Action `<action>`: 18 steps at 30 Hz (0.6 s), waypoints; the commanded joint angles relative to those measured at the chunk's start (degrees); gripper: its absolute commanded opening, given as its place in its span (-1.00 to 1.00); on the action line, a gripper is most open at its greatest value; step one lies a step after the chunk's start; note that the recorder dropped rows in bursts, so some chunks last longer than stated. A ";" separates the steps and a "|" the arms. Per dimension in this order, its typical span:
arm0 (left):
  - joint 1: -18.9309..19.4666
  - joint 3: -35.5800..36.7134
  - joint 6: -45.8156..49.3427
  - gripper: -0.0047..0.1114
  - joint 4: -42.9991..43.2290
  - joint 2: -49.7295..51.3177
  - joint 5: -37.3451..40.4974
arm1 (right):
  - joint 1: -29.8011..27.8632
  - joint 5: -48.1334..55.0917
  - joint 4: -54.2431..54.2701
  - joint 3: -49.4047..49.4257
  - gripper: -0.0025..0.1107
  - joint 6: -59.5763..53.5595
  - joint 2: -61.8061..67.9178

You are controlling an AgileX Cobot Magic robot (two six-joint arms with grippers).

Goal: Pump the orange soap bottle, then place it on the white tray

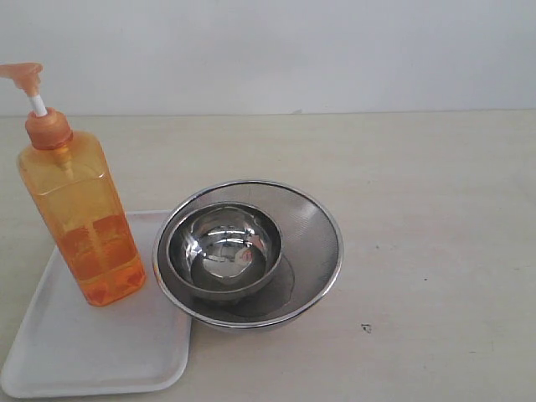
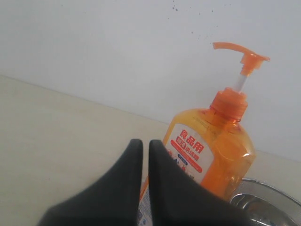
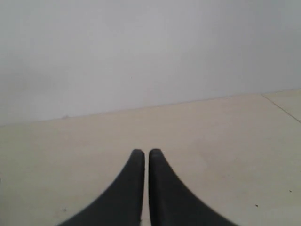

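Observation:
The orange soap bottle [image 1: 79, 218] stands upright on the white tray [image 1: 92, 352] at the left, its pump head [image 1: 23, 75] raised on the white stem. No arm shows in the exterior view. In the left wrist view the bottle [image 2: 221, 141] shows its white-and-red label [image 2: 188, 153], and my left gripper [image 2: 146, 143] is shut with nothing between its black fingers, close beside the bottle and apart from it. My right gripper [image 3: 146, 153] is shut and empty over bare table, far from the bottle.
A round steel mesh strainer [image 1: 314, 230] with a small steel bowl [image 1: 224, 247] inside stands just right of the tray, its rim overlapping the tray's edge. The strainer's rim [image 2: 270, 188] also shows behind the bottle. A white wall bounds the table's far side.

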 commanded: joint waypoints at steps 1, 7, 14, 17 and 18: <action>0.03 0.24 0.26 -0.84 -0.17 -0.01 -0.24 | -0.17 4.77 -28.09 0.29 -0.93 24.73 -0.33; 0.03 0.24 0.26 -0.84 -0.17 -0.01 -0.34 | -0.17 8.20 -49.74 0.29 -0.93 49.06 -0.33; 0.03 0.24 0.26 -0.84 -0.17 -0.01 -0.34 | -0.17 8.93 -50.40 0.29 -0.93 42.71 -0.33; 0.03 0.24 0.26 -0.84 -0.17 -0.01 -0.34 | -0.17 9.05 -50.08 0.29 -0.93 43.38 -0.33; 0.03 0.24 0.26 -0.84 -0.17 -0.01 -0.34 | -0.17 9.05 -50.08 0.29 -0.93 43.38 -0.33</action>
